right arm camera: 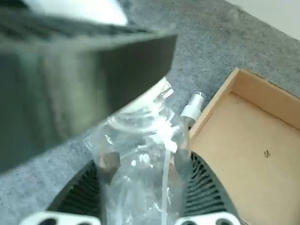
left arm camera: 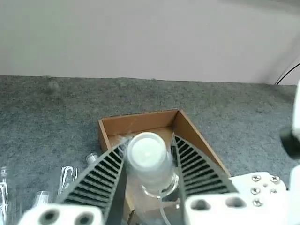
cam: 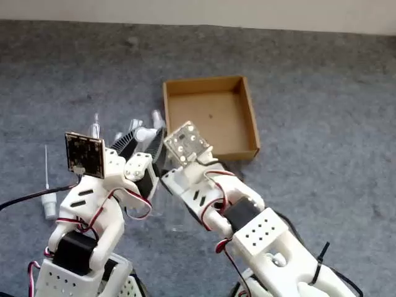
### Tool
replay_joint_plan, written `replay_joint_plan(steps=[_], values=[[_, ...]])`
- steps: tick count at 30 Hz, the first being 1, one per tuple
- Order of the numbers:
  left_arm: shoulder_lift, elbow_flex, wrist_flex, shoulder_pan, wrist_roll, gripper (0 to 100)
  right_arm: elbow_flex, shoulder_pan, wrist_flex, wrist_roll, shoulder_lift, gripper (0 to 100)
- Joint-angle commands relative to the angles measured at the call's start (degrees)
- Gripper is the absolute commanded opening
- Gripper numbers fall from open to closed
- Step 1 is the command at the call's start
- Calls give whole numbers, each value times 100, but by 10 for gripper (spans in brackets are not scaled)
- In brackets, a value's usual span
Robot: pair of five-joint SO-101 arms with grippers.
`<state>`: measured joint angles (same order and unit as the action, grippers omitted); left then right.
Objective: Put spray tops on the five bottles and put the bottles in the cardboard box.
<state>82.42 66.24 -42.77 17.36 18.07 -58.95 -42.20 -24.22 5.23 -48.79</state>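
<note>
Left gripper [left arm camera: 148,146] clamping white spray top [left arm camera: 146,155]; right gripper [right arm camera: 143,163] gripping clear bottle [right arm camera: 140,136], near-left of cardboard box [cam: 210,114].

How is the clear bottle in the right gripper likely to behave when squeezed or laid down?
The bottle looks thin-walled with no liquid visible, so it is probably light and may dent in the right gripper. Its smooth round wall could slip, or roll if laid down. The thin tube under the top looks floppy.
</note>
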Motion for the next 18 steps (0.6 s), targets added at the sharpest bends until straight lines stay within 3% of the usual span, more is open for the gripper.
replay_joint_plan(steps=[1, 7, 11, 18], values=[[-84, 13, -88, 224, -62, 23, 787, 400, 198, -237, -215, 3], [-84, 13, -88, 224, -343, 151, 752, 514, 198, -237, -251, 3], [-75, 4, -88, 180, -369, 158, 778, 585, 198, -211, -215, 3], [-75, -4, -88, 110, -387, 158, 796, 1358, 215, -211, -207, 3]])
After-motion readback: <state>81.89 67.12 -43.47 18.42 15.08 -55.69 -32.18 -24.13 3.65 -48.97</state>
